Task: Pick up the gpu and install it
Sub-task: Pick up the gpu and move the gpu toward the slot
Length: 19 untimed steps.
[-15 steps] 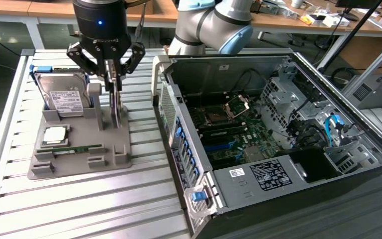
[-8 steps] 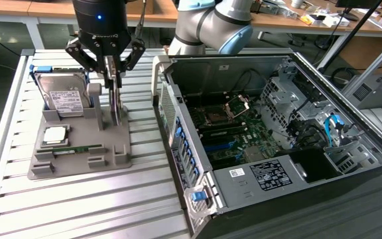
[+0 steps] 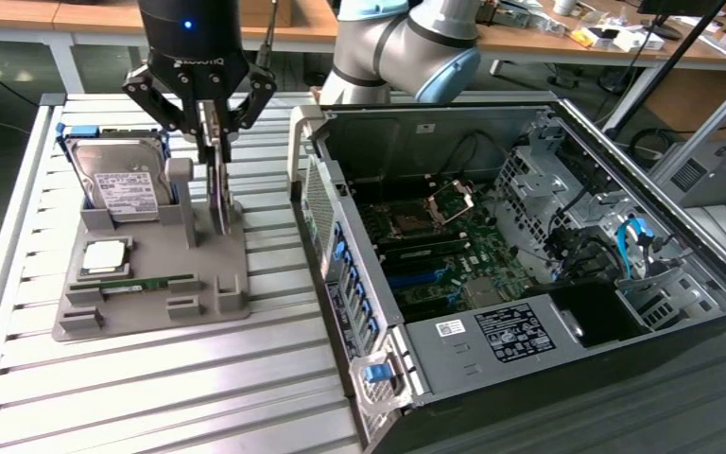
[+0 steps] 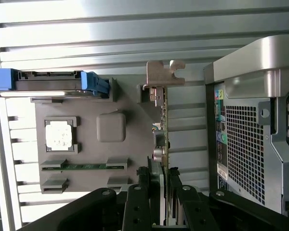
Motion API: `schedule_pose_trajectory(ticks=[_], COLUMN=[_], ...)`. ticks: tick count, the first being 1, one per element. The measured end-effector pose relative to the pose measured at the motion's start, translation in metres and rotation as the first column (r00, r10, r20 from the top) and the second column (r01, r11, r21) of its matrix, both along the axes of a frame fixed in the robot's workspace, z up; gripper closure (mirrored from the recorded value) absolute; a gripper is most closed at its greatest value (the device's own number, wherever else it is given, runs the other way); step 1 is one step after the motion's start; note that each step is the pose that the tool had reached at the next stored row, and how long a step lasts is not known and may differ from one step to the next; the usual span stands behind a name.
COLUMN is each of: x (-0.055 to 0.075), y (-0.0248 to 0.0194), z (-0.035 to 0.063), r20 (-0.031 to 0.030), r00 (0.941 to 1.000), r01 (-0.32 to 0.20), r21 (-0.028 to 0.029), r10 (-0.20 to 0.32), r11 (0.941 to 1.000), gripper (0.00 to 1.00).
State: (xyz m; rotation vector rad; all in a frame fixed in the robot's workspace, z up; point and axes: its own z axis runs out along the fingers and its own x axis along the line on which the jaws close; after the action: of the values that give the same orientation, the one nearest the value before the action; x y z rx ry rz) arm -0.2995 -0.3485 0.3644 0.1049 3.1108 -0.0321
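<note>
Now the gripper [image 3: 218, 142] hangs over the gray parts holder [image 3: 148, 317] at the exterior view's left. Its jaws are drawn partway in, pinching the top edge of the gpu [image 3: 222, 194]. That card hangs upright on edge above the holder, between the hard drive [image 3: 117, 180] and the open computer case [image 3: 527, 236].

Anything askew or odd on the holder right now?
Nothing stands out. The gpu hangs upright above the holder, with the gripper closed on its top edge. The hard drive and memory stick sit square in their seats.
</note>
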Motion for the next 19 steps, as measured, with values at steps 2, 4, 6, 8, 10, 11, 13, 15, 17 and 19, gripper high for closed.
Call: schedule_pose_trajectory(ticks=[2,4,6,8,10,11,13,15,17,19], x=[0.000,0.000,0.000,0.000,0.000,0.000,0.000,0.000,0.000,0.000], y=[0.0000,0.0000,0.0000,0.0000,0.0000,0.0000,0.0000,0.0000,0.0000,0.0000], z=[0.0012,0.0027,0.0040,0.0056,0.0068,0.0074,0.0088,0.0099,0.0111,0.0125], r20=[0.0000,0.0000,0.0000,-0.0001,0.0000,0.0000,0.0000,0.0001,0.0000,0.0001], r00=[1.0000,1.0000,1.0000,1.0000,1.0000,1.0000,1.0000,1.0000,1.0000,1.0000], r01=[0.000,0.000,0.000,0.000,0.000,0.000,0.000,0.000,0.000,0.000], r21=[0.0000,0.0000,0.0000,0.0000,0.0001,0.0000,0.0000,0.0001,0.0000,0.0001], r10=[0.000,0.000,0.000,0.000,0.000,0.000,0.000,0.000,0.000,0.000], r11=[1.0000,1.0000,1.0000,1.0000,1.0000,1.0000,1.0000,1.0000,1.0000,1.0000], gripper=[0.73,0.73,0.73,0.73,0.73,0.73,0.73,0.73,0.73,0.73])
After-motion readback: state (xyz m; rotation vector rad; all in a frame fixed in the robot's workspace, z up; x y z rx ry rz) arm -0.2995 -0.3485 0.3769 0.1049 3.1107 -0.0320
